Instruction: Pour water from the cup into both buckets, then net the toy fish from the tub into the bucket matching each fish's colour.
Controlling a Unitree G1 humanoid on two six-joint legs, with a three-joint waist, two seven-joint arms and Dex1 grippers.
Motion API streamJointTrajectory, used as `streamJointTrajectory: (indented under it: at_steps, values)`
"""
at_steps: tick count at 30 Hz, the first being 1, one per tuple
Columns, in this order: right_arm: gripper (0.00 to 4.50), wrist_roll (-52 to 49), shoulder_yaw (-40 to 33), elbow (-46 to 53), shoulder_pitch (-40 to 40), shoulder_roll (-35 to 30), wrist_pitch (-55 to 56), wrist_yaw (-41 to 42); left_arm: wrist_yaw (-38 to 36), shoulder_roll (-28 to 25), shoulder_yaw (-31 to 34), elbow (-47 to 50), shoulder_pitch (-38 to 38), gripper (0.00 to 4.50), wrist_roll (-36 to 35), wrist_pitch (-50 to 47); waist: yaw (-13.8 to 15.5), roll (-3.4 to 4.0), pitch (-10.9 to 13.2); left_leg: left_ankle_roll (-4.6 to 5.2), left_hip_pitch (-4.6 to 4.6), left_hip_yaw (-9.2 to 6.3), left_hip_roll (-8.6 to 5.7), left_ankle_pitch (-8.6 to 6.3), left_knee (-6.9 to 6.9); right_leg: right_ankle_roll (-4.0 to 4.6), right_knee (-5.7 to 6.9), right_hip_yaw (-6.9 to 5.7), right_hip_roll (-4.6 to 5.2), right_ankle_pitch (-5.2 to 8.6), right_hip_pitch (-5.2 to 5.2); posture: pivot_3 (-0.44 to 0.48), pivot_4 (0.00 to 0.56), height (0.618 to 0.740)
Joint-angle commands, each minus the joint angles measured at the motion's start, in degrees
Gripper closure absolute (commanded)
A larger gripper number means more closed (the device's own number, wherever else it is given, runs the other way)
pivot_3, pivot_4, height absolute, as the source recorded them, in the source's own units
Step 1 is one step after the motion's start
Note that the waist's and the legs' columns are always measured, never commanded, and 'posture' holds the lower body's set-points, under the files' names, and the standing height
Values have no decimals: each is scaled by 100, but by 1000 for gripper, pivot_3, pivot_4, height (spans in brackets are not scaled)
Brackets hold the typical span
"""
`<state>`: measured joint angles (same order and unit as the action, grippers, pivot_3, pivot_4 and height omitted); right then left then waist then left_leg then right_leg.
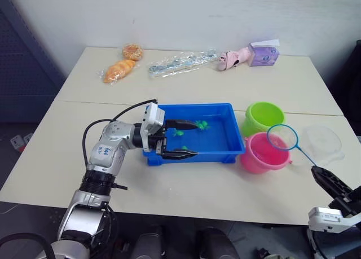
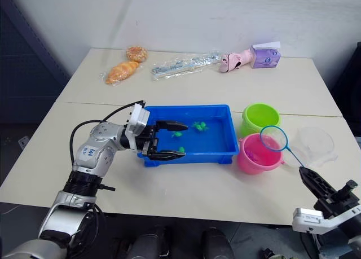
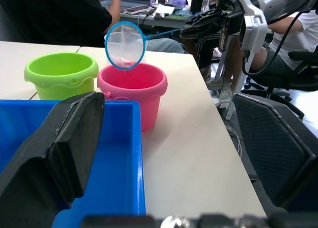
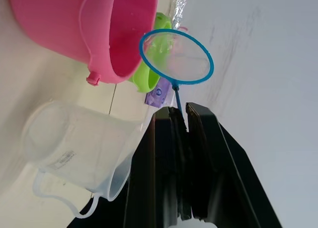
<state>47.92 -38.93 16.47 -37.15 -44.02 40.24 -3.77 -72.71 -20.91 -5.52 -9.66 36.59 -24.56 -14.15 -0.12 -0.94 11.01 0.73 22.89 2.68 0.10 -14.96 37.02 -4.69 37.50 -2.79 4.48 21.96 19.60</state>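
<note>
A shallow rectangular bright blue plastic tub (image 1: 223, 149) is seen near the middle of a pale desk (image 1: 186, 188), with several tiny green toy fish (image 1: 200, 124) lying in its left and middle part. The left tool (image 1: 181, 139) is placed at the tub's left end, its two black fingers held wide apart: one finger (image 1: 181, 124) reaches over the tub's interior, the other (image 1: 181, 153) lies along the near rim. Nothing is held between them.

To the right of the tub, a small round lime green plastic bucket (image 1: 264, 118) and a small round pink plastic bucket (image 1: 260, 153) are set just beside each other, the pink one nearer the desk's front edge and close to the tub's right end.

The thin blue stick handle of a small round scoop net with a light blue ring (image 1: 282, 137) is clamped between the closed fingers of the right tool (image 2: 309, 183), near the desk's front right corner. The net's ring is held above the pink bucket's far right rim, clear of the water and well apart from the fish in the tub.

A wide clear plastic cup with a pouring lip (image 1: 322, 143) is seen on the desk to the right of the pink bucket, just beyond the net's handle.
</note>
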Motion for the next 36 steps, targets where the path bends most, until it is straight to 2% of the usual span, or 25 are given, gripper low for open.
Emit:
streamJointTrajectory:
  at_steps: [1,3,5,7,8,10,14,18,22,26,30,36]
  values:
    - [4500,-1270,-242,89,-127,-22,97,283,31,-80,111,210,-71,58,-91,55,-2,0,0,0,0,0,0,0,0,0,0,0,0,0,0,0,150,740]
    - [4500,-2584,53,245,-209,-190,72,853,24,-160,178,190,-100,58,-106,59,-12,0,0,0,-2,0,1,0,-1,0,-1,0,0,0,-3,0,150,740]
    - [4500,-4623,676,786,-224,-383,-493,1623,-40,-330,282,87,-114,58,-103,86,-38,-3,2,2,-8,2,2,-1,-2,0,-2,1,0,0,-9,0,150,740]
    - [4500,-6129,986,1322,-54,-523,-1194,2094,-66,-472,402,-18,-111,58,-137,88,-74,-3,2,3,-15,1,13,-1,-2,0,-3,-1,-5,0,-20,0,150,740]
    - [4500,-6741,1098,1592,173,-639,-1577,2208,-91,-567,481,-104,-97,58,-138,108,-84,-2,2,4,-18,1,14,-2,-2,0,-1,-2,-5,0,-22,0,150,740]
    - [4500,-7256,1145,1901,595,-788,-2230,2380,-126,-694,587,-238,-75,58,-122,159,-112,-2,2,8,-25,1,13,-4,1,0,2,-1,-3,0,-28,0,150,740]
    - [4500,-9487,1985,2606,2018,-1993,-5000,2201,-111,-1252,1070,-1103,56,58,8,450,-149,-7,6,35,-34,0,14,-20,1,1,2,-1,3,0,-32,0,150,740]
    - [4500,-10942,2768,2419,3440,-2532,-7246,1293,-143,-1556,1155,-1279,23,58,56,598,-107,-8,7,37,-14,-17,26,-24,-1,8,-1,-19,0,3,-11,0,150,740]
    - [4500,-11310,3379,2189,4799,-2245,-8148,1265,-51,-1583,1183,-1147,-8,58,23,563,2,-8,7,27,36,-29,13,-18,21,8,-17,-30,15,1,11,0,150,740]
    - [4500,-11220,3838,1735,5677,-2265,-9202,1420,45,-1564,1136,-778,-165,58,2,462,5,-8,7,43,40,-33,-2,-27,25,4,-22,-34,28,-1,6,0,150,740]
    - [4500,-10540,4112,1443,6366,-2053,-9492,1527,141,-1558,1139,-564,-257,58,-3,390,-12,-7,8,45,43,-34,-5,-27,20,-2,-40,-34,30,-4,3,0,150,740]
    - [4500,-8964,4711,1257,6800,-2042,-9346,1930,272,-1536,1129,-280,-432,58,-18,286,-21,-7,8,40,43,-33,-3,-25,10,-2,-39,-36,26,-4,8,0,150,740]
